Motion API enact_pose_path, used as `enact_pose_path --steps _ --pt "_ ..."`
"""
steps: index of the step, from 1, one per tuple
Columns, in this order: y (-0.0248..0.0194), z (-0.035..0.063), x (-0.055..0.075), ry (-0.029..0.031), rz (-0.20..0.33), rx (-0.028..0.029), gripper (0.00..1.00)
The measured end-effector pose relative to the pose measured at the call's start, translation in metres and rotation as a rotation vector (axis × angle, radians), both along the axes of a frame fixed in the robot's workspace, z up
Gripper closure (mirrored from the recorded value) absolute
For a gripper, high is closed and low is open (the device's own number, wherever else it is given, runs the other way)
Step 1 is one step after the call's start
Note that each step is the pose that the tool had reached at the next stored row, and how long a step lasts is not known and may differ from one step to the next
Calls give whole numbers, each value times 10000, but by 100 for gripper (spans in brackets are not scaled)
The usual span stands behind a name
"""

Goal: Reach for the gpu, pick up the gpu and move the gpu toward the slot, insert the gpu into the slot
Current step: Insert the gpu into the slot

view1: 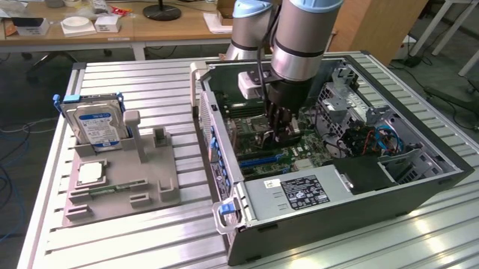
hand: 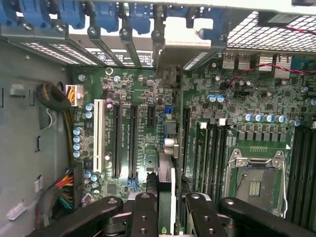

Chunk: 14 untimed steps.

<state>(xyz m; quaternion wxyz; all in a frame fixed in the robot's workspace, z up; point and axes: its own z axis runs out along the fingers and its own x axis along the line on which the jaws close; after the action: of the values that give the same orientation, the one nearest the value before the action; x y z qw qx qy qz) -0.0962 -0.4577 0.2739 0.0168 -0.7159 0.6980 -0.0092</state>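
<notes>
Exterior view, left to right: grey fixture tray (view1: pixel 123 193) at 9 o'clock carries the hard drive (view1: pixel 97 128) upright and the memory stick (view1: pixel 116 188) lying flat. Open computer case (view1: pixel 419 185) at 3 o'clock. Arm descends from 12 o'clock into the case; gripper (view1: pixel 275 130) low over the motherboard (view1: pixel 288 154). Wrist view: fingers (hand: pixel 147 210) clamped on the gpu (hand: pixel 167 190), held edge-on, standing on the board among the expansion slots (hand: pixel 132 140), its bracket end toward the rear slot covers (hand: pixel 123 42).
</notes>
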Motion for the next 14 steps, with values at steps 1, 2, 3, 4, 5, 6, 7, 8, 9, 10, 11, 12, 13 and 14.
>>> enact_pose_path --steps 1,2,3,4,5,6,7,8,9,10,11,12,13,14 --pt "-2 -5 0 -1 -1 2 73" --pt "-3 -10 -1 0 -2 1 73" --pt "-3 -19 -6 0 0 -1 73" --pt "-3 -30 -13 -1 0 0 73" --pt "-3 -42 -15 -1 1 1 73" --pt "-3 -53 -16 1 2 0 73" --pt "-3 -65 -16 0 2 -1 73" --pt "-3 -81 -18 1 -2 -1 73" --pt "-2 -96 -23 1 -13 -1 73" --pt "-1 -112 -28 1 -26 -1 73" --pt "-1 -124 -30 1 -38 -1 73" --pt "-1 -135 -33 1 -65 0 73" --pt "-1 -144 -35 1 -102 -1 73" --pt "-1 -152 -37 0 -140 0 73"
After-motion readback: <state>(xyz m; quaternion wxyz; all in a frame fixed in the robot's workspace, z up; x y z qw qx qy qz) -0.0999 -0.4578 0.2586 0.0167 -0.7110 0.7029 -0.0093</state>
